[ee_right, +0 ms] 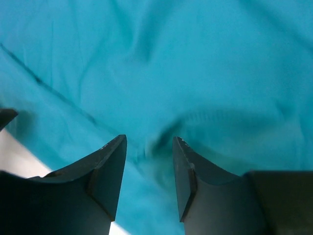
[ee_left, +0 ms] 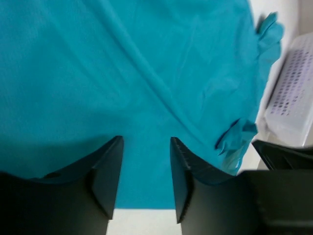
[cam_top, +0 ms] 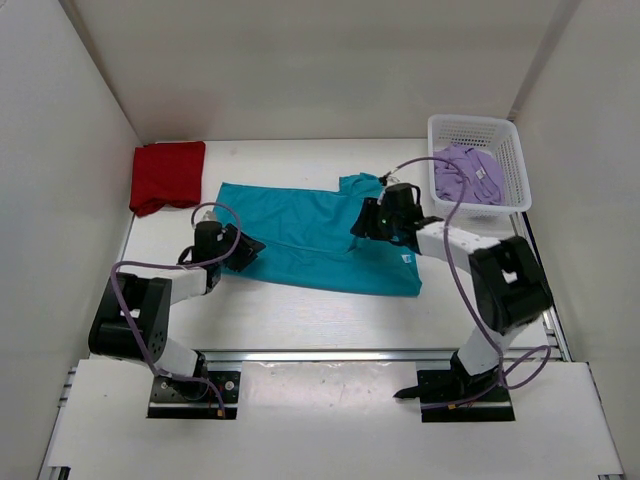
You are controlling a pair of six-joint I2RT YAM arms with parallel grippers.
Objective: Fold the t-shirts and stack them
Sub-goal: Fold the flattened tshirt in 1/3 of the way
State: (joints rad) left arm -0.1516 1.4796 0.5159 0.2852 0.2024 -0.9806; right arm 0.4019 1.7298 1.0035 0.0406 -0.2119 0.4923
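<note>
Where white walls [cam_top: 300,60] close in | white table [cam_top: 300,320] | teal shirt [cam_top: 300,240], seemingly flat

The left arm [cam_top: 185,285] reaches low from its base to the near left edge of the teal t-shirt [cam_top: 300,240]. The left gripper [ee_left: 146,144] sits over that edge, jaws apart. The right arm [cam_top: 450,240] folds at the elbow toward the shirt's right part. The right gripper [ee_right: 149,144] points down at the cloth, jaws apart.
</note>
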